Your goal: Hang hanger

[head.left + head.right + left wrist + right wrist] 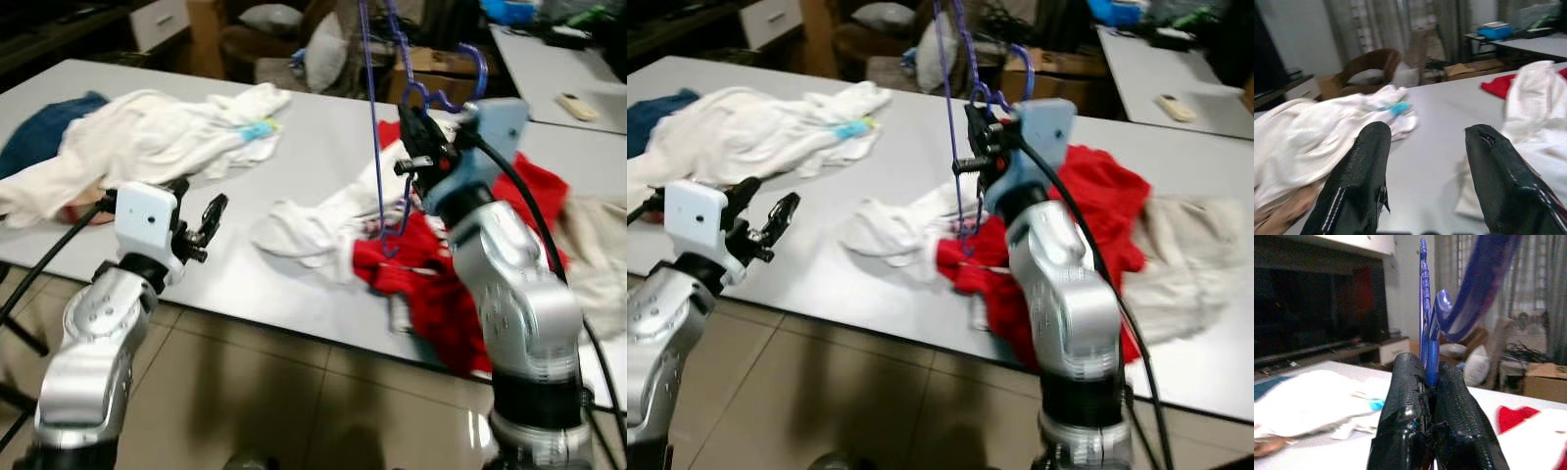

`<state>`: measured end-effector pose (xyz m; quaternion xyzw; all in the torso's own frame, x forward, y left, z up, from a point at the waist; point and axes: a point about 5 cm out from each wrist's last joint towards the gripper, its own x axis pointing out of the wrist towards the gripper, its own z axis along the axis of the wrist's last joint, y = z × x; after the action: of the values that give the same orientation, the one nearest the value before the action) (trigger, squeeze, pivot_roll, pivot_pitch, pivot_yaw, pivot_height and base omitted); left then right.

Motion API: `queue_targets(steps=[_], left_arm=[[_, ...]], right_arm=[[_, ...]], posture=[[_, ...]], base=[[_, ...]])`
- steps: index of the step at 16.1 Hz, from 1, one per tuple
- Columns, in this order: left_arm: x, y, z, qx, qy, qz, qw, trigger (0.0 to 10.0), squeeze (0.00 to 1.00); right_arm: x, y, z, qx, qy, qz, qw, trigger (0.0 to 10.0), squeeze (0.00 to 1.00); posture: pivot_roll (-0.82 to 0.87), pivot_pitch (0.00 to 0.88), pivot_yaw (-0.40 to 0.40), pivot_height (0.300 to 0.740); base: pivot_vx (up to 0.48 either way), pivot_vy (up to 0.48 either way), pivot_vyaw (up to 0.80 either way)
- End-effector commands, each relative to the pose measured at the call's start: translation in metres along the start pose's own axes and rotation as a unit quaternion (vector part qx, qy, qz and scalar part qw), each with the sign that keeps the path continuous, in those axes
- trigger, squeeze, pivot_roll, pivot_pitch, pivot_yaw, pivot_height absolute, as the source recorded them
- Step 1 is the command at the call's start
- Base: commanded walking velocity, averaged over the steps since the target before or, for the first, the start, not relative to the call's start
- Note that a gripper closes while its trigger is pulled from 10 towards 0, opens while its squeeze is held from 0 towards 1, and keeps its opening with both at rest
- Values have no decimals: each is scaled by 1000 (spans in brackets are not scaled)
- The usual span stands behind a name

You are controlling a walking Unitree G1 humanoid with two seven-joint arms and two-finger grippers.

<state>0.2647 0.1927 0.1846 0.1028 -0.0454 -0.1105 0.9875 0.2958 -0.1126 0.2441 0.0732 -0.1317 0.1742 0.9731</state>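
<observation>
A blue plastic hanger (pixel 371 117) is held on its side over the middle of the white table (pixel 294 147), its hook (pixel 473 67) curling near my right wrist. My right gripper (pixel 416 137) is raised above the table and shut on the hanger's thin bar; in the right wrist view the fingertips (pixel 1415 369) pinch the blue hanger (pixel 1426 323) between them. The hanger's lower end dangles above a red garment (pixel 441 294). My left gripper (pixel 204 227) is open and holds nothing, hovering low at the table's near edge; its fingers (pixel 1359 181) point across the tabletop.
A large white clothes pile (pixel 147 137) and a blue cloth (pixel 39 122) lie at the table's left. A smaller white garment (pixel 313 230) lies mid-table beside the red one, a beige cloth (pixel 598 245) at right. A second table (pixel 549 69) with a remote (pixel 576 106) stands behind.
</observation>
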Motion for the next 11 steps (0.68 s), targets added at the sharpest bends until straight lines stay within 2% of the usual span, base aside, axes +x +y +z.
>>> queue_targets(steps=[1, 3, 7, 9, 11], left_arm=[[-2, -5, 2, 3, -5, 5, 1000, 10000, 0], [2, -13, 2, 0, -6, -3, 1000, 10000, 0], [9, -11, 4, 2, -7, -10, 1000, 10000, 0], [12, -12, -2, -5, 2, -11, 1000, 10000, 0], [13, -12, -4, -10, 9, -2, 1000, 10000, 0]], right_arm=[[-4, 2, 2, -21, 0, 15, 1000, 10000, 0], [-7, 1, -4, -55, 23, 26, 998, 10000, 0], [-10, -1, -10, -39, 42, 7, 998, 10000, 0], [-16, -8, -24, -20, 67, -21, 997, 10000, 0], [-19, -7, -33, -16, 94, -12, 995, 10000, 0]], posture=[[37, 27, 0, 740], [47, 25, 13, 740], [35, 22, 42, 740], [17, 20, 49, 740], [13, 23, 42, 740]], base=[[0, 368, 0], [0, 368, 0], [0, 371, 0], [0, 394, 0], [0, 411, 0]])
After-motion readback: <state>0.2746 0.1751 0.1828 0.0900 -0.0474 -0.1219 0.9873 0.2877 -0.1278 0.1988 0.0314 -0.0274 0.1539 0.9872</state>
